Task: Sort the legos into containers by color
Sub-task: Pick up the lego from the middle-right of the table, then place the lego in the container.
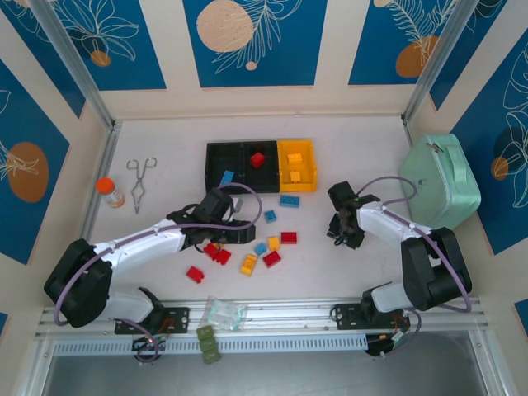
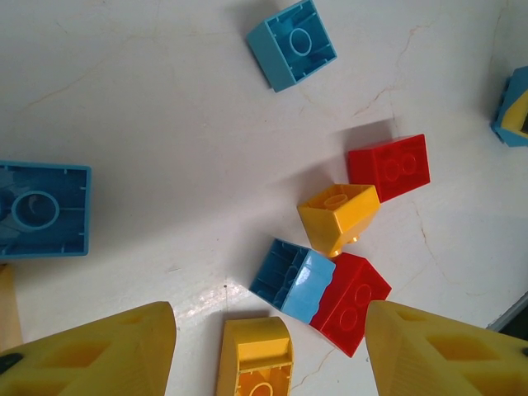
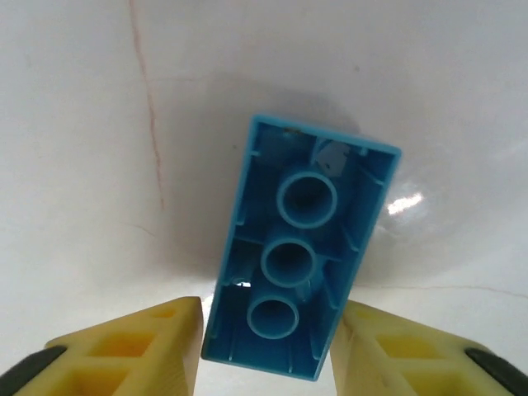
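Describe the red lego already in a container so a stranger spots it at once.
Find the row of three joined containers at the far side of the table, two black, one yellow. The red lego lies in the middle, black bin. It is the only red brick inside a bin; the rest lie loose outside.

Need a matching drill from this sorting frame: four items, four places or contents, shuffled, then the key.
Items
1. middle black bin
2. yellow bin
3. long blue lego
4. mint-green case

Places or contents
A. at the right side of the table
B. between the fingers of the right gripper
C. holds yellow legos
D. holds one red lego

Pairs: 1-D, 2-C, 3-B, 4-A
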Action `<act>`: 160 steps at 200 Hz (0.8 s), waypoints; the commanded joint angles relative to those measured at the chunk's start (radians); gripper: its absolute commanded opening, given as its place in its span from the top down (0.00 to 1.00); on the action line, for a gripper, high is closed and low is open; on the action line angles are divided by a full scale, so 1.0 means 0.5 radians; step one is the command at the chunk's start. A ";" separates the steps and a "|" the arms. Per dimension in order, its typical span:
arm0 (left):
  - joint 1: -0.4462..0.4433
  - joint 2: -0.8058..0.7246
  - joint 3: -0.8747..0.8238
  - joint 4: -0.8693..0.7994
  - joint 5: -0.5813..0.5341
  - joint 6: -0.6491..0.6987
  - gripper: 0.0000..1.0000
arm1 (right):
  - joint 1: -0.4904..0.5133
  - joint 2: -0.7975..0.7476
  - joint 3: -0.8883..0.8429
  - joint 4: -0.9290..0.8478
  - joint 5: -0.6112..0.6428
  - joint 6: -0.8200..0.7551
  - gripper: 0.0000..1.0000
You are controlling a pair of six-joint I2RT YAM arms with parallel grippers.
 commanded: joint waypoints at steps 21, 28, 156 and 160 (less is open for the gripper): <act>-0.022 0.008 0.043 0.034 0.005 -0.014 0.38 | 0.022 -0.096 0.039 -0.019 -0.021 -0.023 0.67; -0.022 0.002 0.040 0.032 -0.003 -0.020 0.38 | 0.037 -0.112 0.060 -0.035 -0.020 -0.031 0.67; 0.308 -0.635 -0.286 -0.411 -0.330 -0.246 0.38 | 0.646 0.456 1.195 -0.105 -0.149 -0.293 0.68; 0.327 -0.665 -0.298 -0.421 -0.325 -0.254 0.38 | 0.669 0.498 1.252 -0.112 -0.158 -0.303 0.68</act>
